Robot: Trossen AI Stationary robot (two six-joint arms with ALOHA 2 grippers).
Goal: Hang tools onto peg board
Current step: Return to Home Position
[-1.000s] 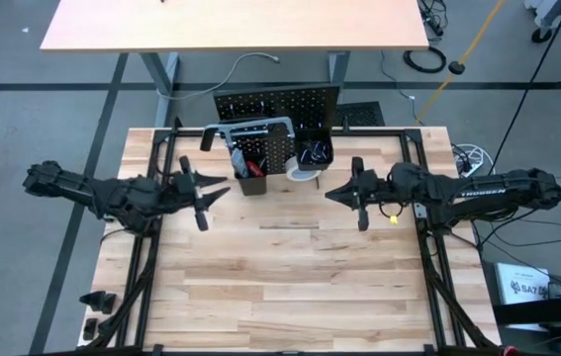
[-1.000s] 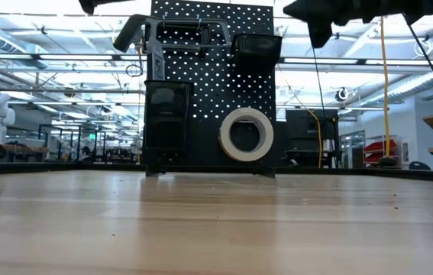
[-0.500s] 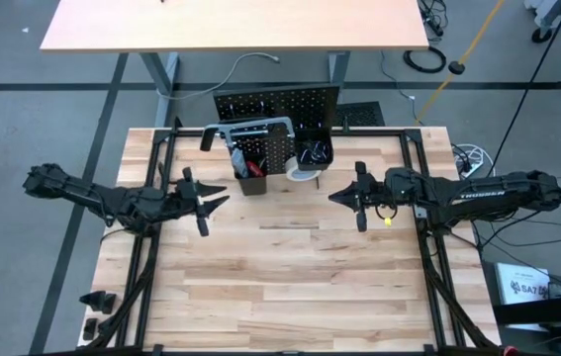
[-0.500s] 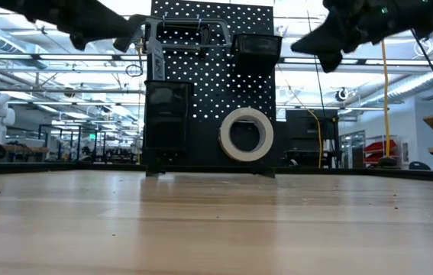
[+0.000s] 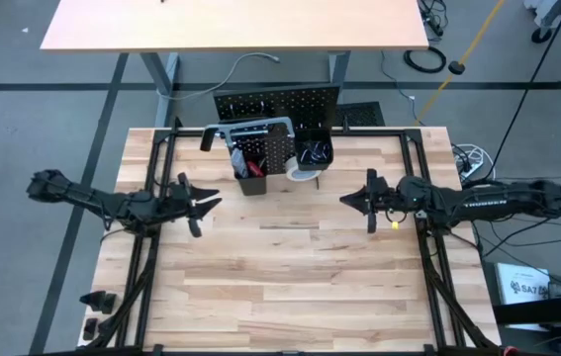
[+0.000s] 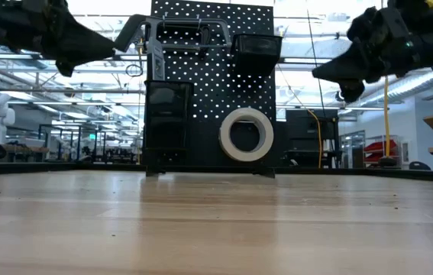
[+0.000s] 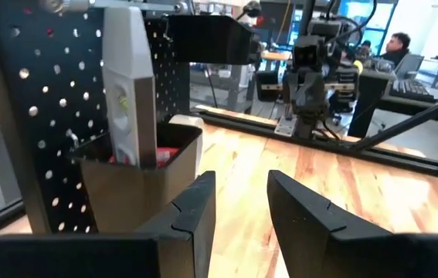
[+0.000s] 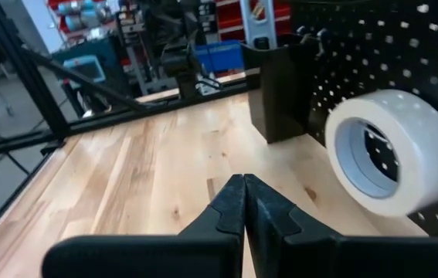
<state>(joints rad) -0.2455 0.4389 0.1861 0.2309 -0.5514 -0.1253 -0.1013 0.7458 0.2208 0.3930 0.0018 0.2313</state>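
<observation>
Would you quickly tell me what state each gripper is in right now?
Left gripper: open, holding nothing.
Right gripper: shut, holding nothing.

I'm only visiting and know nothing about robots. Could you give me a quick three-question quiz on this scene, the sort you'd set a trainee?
1. True or false: the white tape roll hangs on the peg board.
2. Which end effector has its fingers shut? A) the left end effector B) the right end effector C) both
3. Short answer: what are the two end effectors holding?

Key: 1 true. 2 B; the left one is open. 3 nothing; both hover above the table, clear of the board.
</observation>
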